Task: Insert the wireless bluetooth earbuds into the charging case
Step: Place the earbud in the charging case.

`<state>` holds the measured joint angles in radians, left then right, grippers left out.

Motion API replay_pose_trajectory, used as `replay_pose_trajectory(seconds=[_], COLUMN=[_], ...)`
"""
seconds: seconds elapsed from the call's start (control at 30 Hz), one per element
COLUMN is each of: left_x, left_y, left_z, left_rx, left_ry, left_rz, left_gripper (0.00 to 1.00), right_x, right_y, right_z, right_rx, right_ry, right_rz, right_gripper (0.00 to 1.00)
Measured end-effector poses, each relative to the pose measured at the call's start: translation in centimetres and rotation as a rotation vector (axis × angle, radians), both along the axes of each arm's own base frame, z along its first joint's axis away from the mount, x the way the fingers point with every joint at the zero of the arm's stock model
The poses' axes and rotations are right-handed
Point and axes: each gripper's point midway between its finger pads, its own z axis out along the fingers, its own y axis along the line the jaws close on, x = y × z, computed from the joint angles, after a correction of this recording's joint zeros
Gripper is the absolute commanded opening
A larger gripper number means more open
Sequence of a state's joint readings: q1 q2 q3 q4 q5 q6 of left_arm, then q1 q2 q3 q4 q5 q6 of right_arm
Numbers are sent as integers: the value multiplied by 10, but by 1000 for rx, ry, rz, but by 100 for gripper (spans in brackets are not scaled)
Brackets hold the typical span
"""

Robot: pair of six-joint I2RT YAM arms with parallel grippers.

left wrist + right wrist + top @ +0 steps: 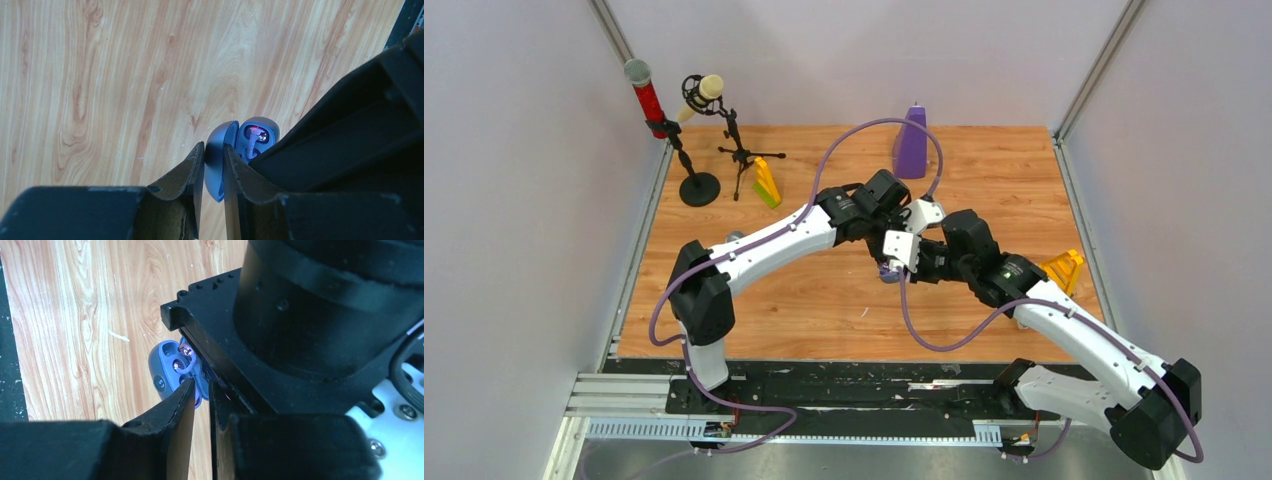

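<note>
Left gripper is pinching the charging case by its lid while right gripper, close to a pale purple earbud, is risking jamming it crooked.

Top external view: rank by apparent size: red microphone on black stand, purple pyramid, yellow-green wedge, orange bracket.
1. Red microphone on black round-base stand
2. Purple pyramid
3. Yellow-green wedge and orange bracket: they look alike, and an arm may hide part of the bracket, so unranked.

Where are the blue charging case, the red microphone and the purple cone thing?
charging case (217,145): left wrist view, on its open lid.
red microphone (649,105): top external view, on its red handle.
purple cone (911,148): top external view, on the middle of its body.
</note>
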<state>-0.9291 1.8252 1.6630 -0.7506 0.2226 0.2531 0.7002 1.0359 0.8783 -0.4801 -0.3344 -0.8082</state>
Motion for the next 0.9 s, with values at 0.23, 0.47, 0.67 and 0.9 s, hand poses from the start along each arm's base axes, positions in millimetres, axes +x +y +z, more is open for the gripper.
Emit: replay_pose_trajectory(seconds=[0.23, 0.47, 0.67, 0.9], left_x=[3, 11, 16, 27], left_y=[2, 7, 9, 13], left_z=[0, -1, 0, 2], left_rx=[6, 15, 12, 12], left_ry=[-4, -7, -9, -25], left_rz=[26, 87, 137, 215], left_gripper=[27, 27, 26, 26], right_x=[-1, 0, 4, 17], right_y=[4, 14, 16, 18], right_z=[-5, -18, -16, -16], right_rx=[72, 107, 134, 152], right_ry=[74, 177, 198, 180], right_rz=[-51, -85, -118, -166], right_gripper=[21, 21, 21, 22])
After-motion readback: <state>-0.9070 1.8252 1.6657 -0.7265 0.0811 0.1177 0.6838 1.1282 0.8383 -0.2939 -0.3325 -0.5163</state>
